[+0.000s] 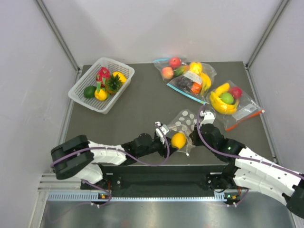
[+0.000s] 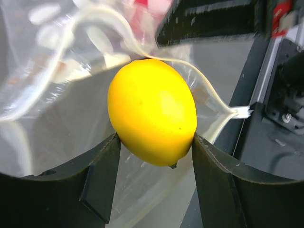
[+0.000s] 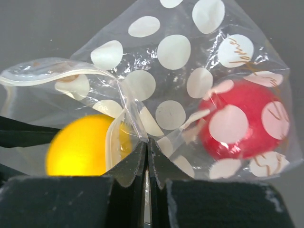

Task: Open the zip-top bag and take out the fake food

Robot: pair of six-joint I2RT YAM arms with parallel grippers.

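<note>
The dotted zip-top bag (image 1: 185,120) lies near the table's front middle with its mouth open. My left gripper (image 1: 175,142) is shut on the yellow-orange rounded fruit (image 1: 180,139). In the left wrist view the fruit (image 2: 152,111) sits between both fingers (image 2: 102,180) at the bag's open rim (image 2: 209,92). My right gripper (image 1: 198,127) is shut on a fold of the bag's plastic (image 3: 137,126) beside the mouth. A small red piece (image 3: 242,121) is still inside the bag (image 3: 173,52). The yellow fruit (image 3: 80,147) shows to the left. A pineapple (image 1: 113,83) lies in the basket.
A white basket (image 1: 81,96) with toy fruit stands at the back left. A clear bag with a blue zip strip (image 1: 190,78) and one with a red-orange strip (image 1: 233,105), holding bananas and a green apple, lie at the back right.
</note>
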